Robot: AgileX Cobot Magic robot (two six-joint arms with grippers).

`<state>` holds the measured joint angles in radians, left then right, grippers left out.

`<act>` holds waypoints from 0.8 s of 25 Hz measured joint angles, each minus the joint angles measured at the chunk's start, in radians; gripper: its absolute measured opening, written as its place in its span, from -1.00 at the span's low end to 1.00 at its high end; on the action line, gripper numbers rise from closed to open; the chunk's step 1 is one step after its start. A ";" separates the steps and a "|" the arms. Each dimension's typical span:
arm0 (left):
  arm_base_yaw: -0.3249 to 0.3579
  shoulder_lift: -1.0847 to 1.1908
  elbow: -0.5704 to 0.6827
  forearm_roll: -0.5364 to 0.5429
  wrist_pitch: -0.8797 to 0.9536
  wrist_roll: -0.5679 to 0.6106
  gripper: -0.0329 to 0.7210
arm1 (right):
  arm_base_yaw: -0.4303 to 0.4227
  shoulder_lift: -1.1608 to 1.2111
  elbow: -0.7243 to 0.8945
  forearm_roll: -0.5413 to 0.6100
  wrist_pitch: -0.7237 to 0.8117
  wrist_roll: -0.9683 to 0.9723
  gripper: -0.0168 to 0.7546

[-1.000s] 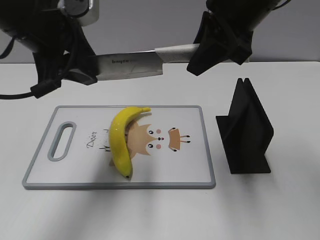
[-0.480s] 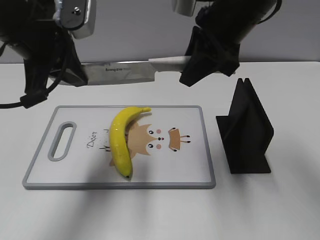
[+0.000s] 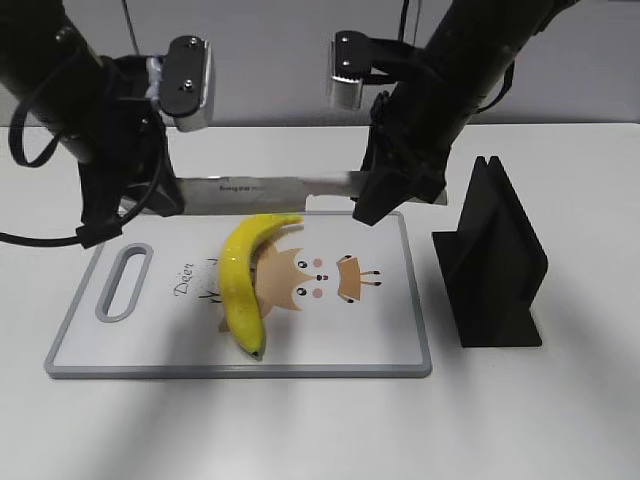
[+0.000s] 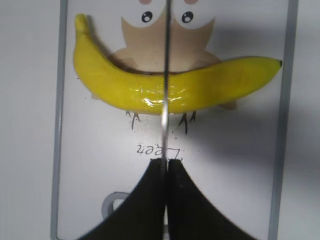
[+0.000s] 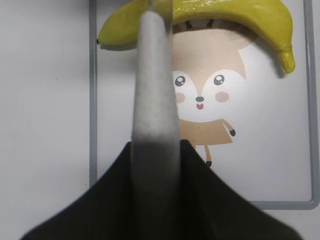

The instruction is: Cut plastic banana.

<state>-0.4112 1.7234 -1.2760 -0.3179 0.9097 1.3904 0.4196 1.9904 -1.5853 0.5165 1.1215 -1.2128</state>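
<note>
Overhead, knife (image 3: 262,190) pinched by both end effectors, above plastic banana (image 3: 241,280)

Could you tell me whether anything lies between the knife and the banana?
Nothing visible does. The knife, held at both ends by the left gripper and right gripper, hangs over the banana on the board, its blade crossing the banana's middle in the left wrist view.

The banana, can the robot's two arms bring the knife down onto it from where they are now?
Probably yes. The left gripper pinches the knife by its blade and the right gripper holds the handle. In the left wrist view the blade lines up across the middle of the banana, with nothing in between.
</note>
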 joint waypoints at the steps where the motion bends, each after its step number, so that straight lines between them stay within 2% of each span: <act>1: 0.000 0.015 0.000 0.000 -0.003 -0.001 -0.93 | 0.000 0.008 0.000 -0.002 -0.008 0.000 -0.47; 10: 0.007 0.232 -0.007 -0.001 -0.101 -0.006 -0.93 | 0.000 0.168 0.000 -0.017 -0.114 -0.008 -0.47; 13: 0.007 0.307 -0.015 -0.033 -0.130 -0.005 -0.94 | 0.000 0.235 -0.001 -0.008 -0.132 -0.013 -0.43; 20: 0.007 0.305 -0.027 -0.042 -0.122 -0.005 -0.94 | 0.000 0.243 -0.018 -0.014 -0.125 -0.014 -0.43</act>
<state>-0.4046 2.0288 -1.3029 -0.3594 0.7876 1.3857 0.4196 2.2332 -1.6028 0.5029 0.9967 -1.2264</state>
